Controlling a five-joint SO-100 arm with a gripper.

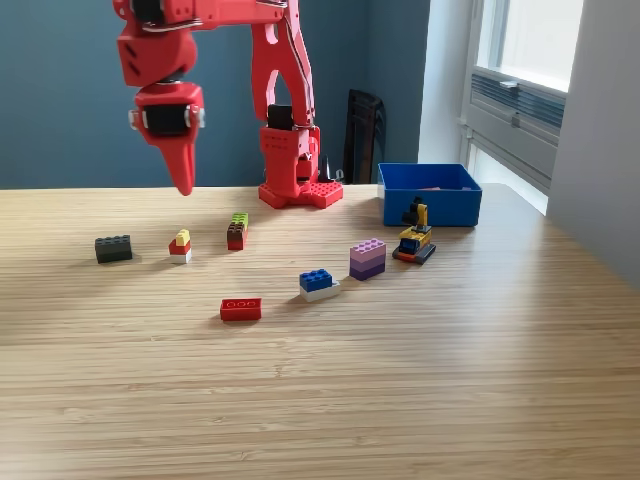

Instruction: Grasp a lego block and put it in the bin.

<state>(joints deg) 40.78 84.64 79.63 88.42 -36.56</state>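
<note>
wall (60, 90): dark blue | table (400, 400): light wood | window (525, 60): daylight, exterior view's right
</note>
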